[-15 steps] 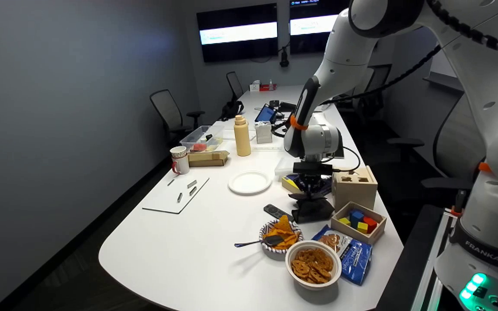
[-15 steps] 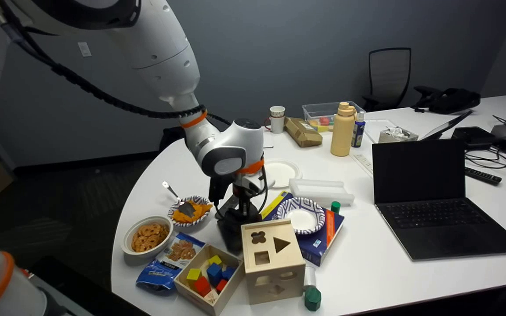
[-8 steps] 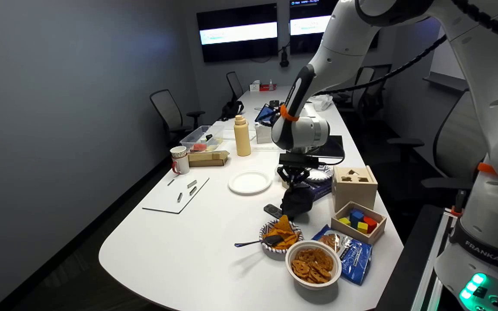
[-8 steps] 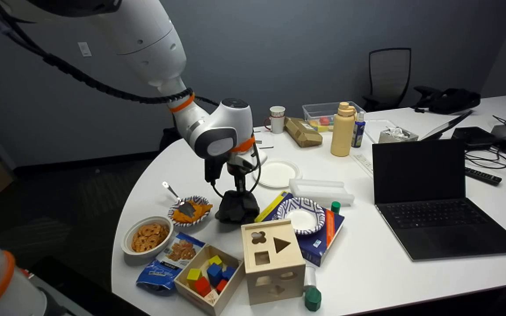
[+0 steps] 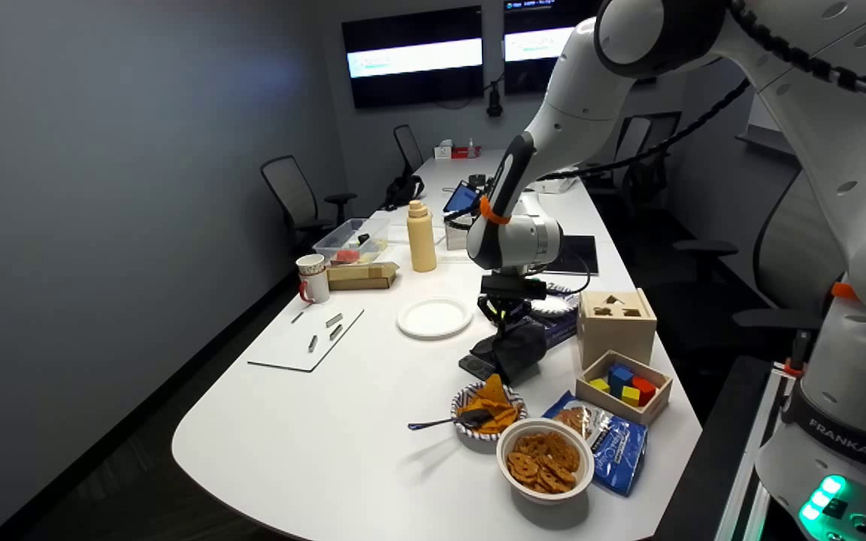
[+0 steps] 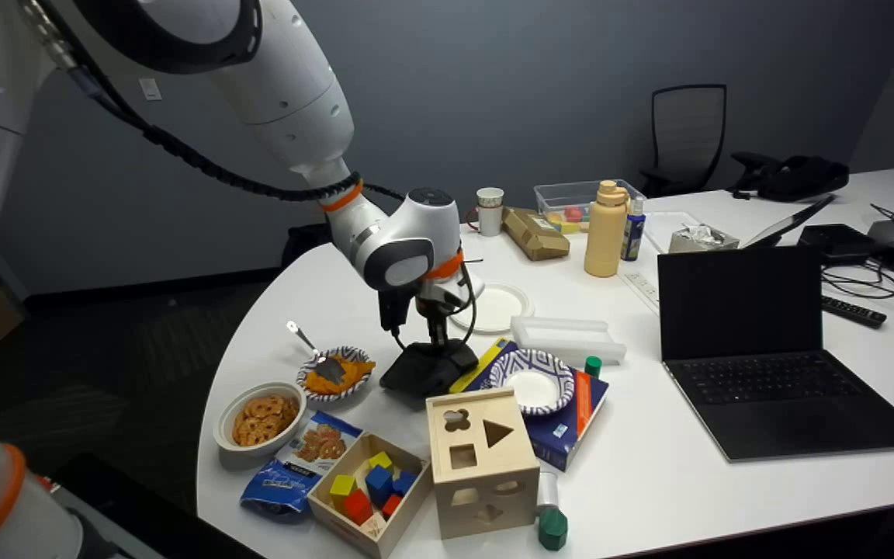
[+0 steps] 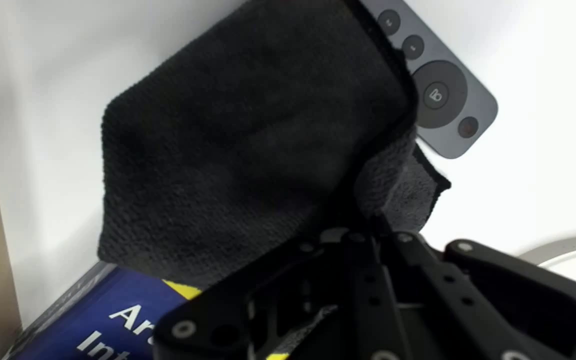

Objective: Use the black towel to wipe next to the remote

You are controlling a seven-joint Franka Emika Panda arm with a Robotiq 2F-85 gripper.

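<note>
near the towel point(image 6: 424, 373), 1 bowl point(image 6: 329, 397) holds orange chips point(image 6: 352, 377).

In the wrist view, the towel point(image 7: 253, 135) at centre is black, the remote point(image 7: 438, 87) at upper right two-tone grey. In an exterior view, the dish point(image 6: 534, 390) right of centre is patterned in dark blue and white, and the blocks point(image 6: 379, 485) at lower centre red, blue and yellow.
</note>
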